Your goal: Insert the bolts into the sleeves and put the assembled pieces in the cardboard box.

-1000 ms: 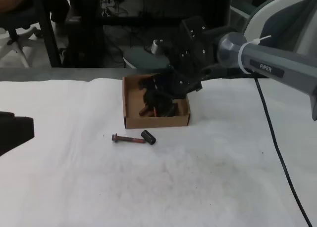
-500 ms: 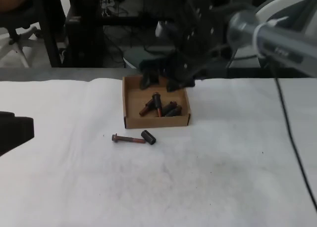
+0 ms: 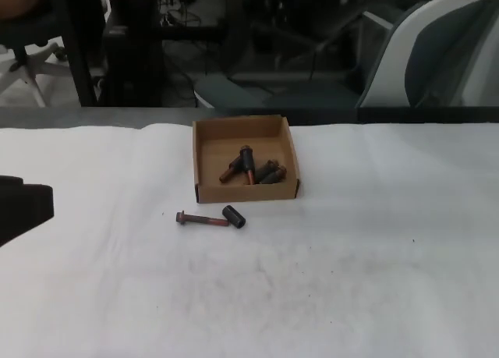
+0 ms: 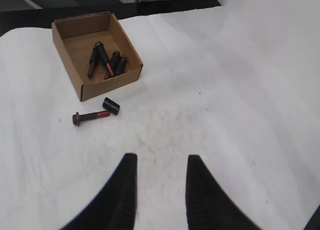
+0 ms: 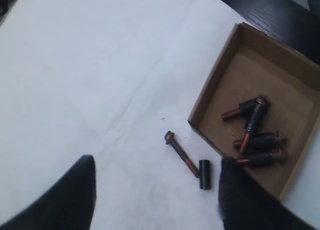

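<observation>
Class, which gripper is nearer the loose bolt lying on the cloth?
Right, probably. The loose bolt lies well below the raised, open right gripper; the left gripper, open too, sits farther back from it.

You have nothing to read here: no lettering, number, label or sign shows legibly on the box (image 3: pixel 245 192), the loose bolt (image 3: pixel 201 218), the sleeve (image 3: pixel 234 216) or the tabletop (image 3: pixel 351 280).

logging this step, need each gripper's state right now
Left gripper: open, holding nothing.
Right gripper: open wide, holding nothing.
</observation>
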